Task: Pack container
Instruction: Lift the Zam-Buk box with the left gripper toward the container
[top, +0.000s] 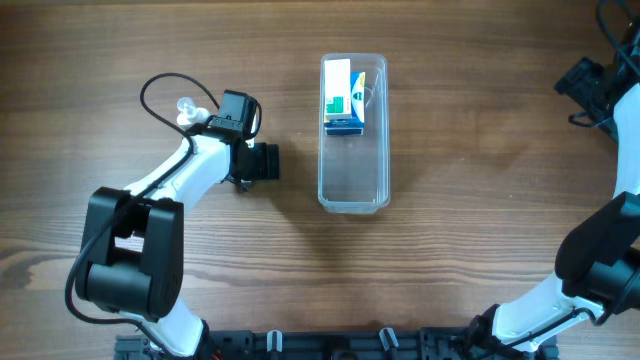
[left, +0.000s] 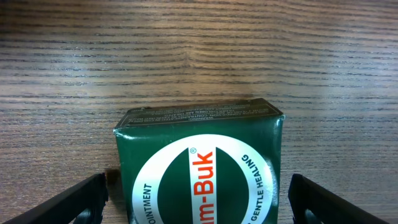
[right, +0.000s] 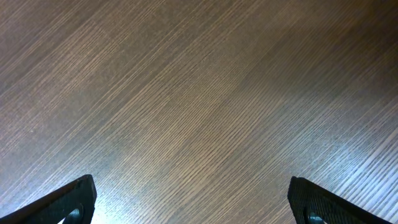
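Two grippers show in our views, and we find both with fingers (left: 74, 202) spread wide. Our left gripper (left: 198, 186) sits left of centre in the overhead frame. Its wrist view shows a green box (left: 199, 162) lying on the wooden table (top: 480, 220) between the two fingers. A strip of bare wood shows on each side of the box, so nothing is clamped. We read "Buk" and "ointment" on its round white label. Our right gripper (right: 191, 186) is at the upper right edge of the overhead frame, well apart from everything else, with only wood grain under it.

We see the container (top: 353, 180) upright in the upper middle of the overhead frame, its long side running top to bottom. A white and green box and a blue box (top: 341, 95) lie in its top end. Something clear shows just right of those boxes, too faint for us to name. A small clear bulb-like thing (top: 185, 105) lies on the table at the upper left.
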